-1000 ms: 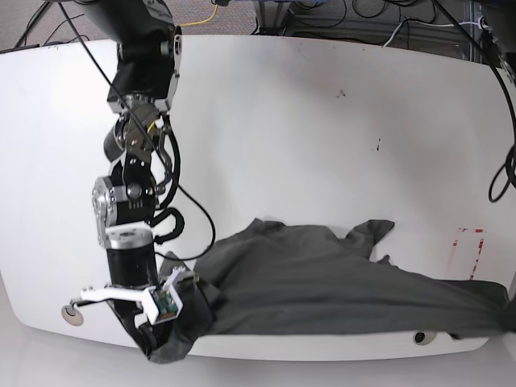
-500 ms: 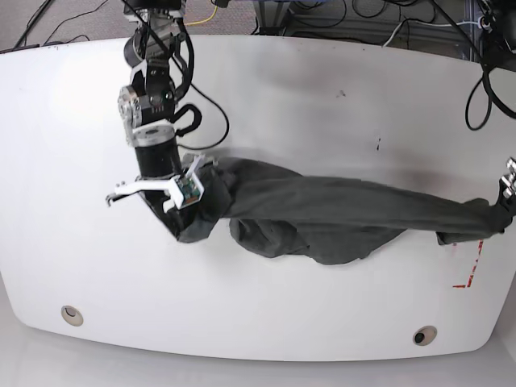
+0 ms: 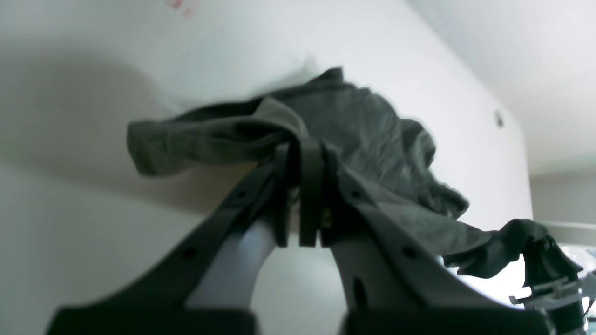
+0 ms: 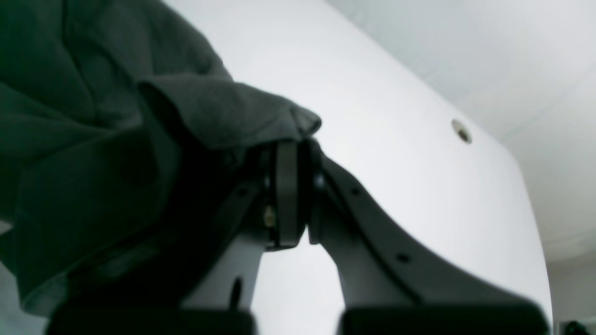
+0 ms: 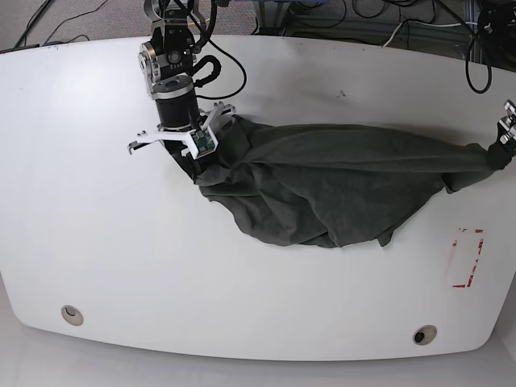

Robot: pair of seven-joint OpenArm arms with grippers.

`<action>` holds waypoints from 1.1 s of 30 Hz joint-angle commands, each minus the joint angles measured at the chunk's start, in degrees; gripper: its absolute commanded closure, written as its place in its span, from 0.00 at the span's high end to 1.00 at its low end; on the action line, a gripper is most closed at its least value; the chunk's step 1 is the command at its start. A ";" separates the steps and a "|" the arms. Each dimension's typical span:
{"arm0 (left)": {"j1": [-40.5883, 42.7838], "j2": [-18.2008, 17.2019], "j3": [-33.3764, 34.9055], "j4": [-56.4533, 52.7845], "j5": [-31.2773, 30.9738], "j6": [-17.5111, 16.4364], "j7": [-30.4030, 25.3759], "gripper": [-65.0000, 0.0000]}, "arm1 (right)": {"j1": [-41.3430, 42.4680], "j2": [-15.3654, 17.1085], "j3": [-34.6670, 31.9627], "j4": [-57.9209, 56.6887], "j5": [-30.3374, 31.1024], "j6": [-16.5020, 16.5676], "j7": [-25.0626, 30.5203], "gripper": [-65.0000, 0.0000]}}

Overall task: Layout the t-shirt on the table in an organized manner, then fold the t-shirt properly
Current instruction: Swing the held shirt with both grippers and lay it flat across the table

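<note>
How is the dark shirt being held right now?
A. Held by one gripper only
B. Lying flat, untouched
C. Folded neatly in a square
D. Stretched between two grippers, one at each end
D: the shirt stretches across the table, pinched by the right gripper and the left gripper.

The dark grey t-shirt stretches, wrinkled and bunched, across the far half of the glossy white worktop, sagging near.
</note>
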 commanded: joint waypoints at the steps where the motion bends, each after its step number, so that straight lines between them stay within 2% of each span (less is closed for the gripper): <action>1: 1.83 -1.42 -0.84 0.90 -1.21 -0.57 -1.00 0.00 | -1.41 -0.39 -0.02 1.22 -0.01 -0.89 1.62 0.03; 4: 3.59 -1.51 -0.84 0.90 -1.21 -0.57 -1.00 0.00 | -3.43 -0.48 -0.02 1.22 -0.01 -0.97 1.53 0.16; 9: 6.93 -1.68 -0.84 0.73 -1.13 -0.57 -1.00 0.00 | -7.39 -1.71 -0.02 1.13 0.07 -4.75 1.53 0.55; 11: 7.81 -1.68 -0.84 0.73 -1.13 -0.57 -0.65 0.00 | -8.97 -1.98 -0.11 1.13 0.07 -5.72 1.71 0.67; 15: 8.43 -1.68 -0.84 0.73 -1.13 -0.57 2.78 0.00 | -11.61 -1.98 -1.87 0.87 0.16 -6.07 1.62 0.82; 19: 7.81 -1.68 -0.84 0.64 -0.95 -0.57 8.32 0.00 | -13.63 -1.98 -3.01 0.52 2.45 -6.07 1.62 0.91; 22: 7.11 -1.68 -0.84 0.64 -0.95 -0.57 11.57 0.00 | -14.42 -1.98 -2.75 0.61 6.23 -6.07 1.45 0.92; 31: 8.08 -1.60 -2.86 0.64 -0.77 -0.57 12.80 0.00 | -19.79 -1.63 0.59 -0.27 19.50 -5.72 1.71 0.92; 33: 8.95 -1.51 -4.62 0.64 -0.77 -0.57 12.80 0.00 | -21.54 -0.57 0.68 -0.36 22.67 -5.72 1.71 0.92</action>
